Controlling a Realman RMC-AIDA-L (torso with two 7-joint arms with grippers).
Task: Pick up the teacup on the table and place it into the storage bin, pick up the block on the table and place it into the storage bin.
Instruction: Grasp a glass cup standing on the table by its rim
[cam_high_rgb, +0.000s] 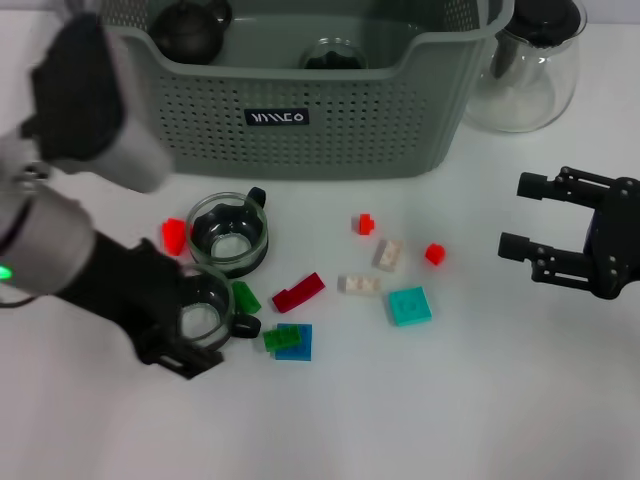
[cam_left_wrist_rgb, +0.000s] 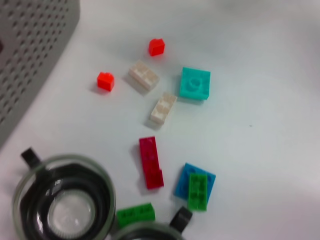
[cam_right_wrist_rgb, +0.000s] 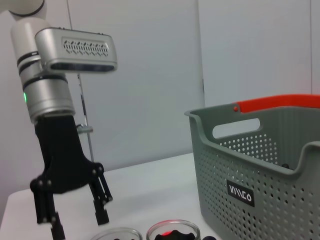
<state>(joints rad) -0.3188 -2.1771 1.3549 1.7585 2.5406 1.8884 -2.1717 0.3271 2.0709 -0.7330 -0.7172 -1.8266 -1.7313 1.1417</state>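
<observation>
**Left claw spread over nearest teacup as blocks lie scattered**

Fingers of the left gripper (cam_high_rgb: 190, 335) stand spread apart and low over the white table (cam_high_rgb: 430, 420), released, above the near teacup (cam_high_rgb: 205, 312), a clear glass cup with a black handle; whether the pads touch the glass cannot be told. Just beyond the claw, toward the bin, sits a second teacup (cam_high_rgb: 229, 232) with a dark insert, upright. A green block (cam_high_rgb: 245, 297) lies between the two cups, beside the claw. A red block (cam_high_rgb: 174, 235) rests on the far cup's outer side. Farther out to the claw's inner side lie a dark red brick (cam_high_rgb: 299, 292), then a green brick stacked on a blue plate (cam_high_rgb: 292, 341), two cream bricks (cam_high_rgb: 359, 285), a teal square plate (cam_high_rgb: 410, 305) and two small red cubes (cam_high_rgb: 366, 224). Beyond all of these stands the storage bin (cam_high_rgb: 300, 110), grey-green and perforated, with dark items already inside. A glass carafe (cam_high_rgb: 525, 70) with a black lid stands past the bin's far corner. Well apart, on the opposite side of the scatter, the right gripper (cam_high_rgb: 515, 215) hangs above the table with its fingers parted, holding nothing.
</observation>
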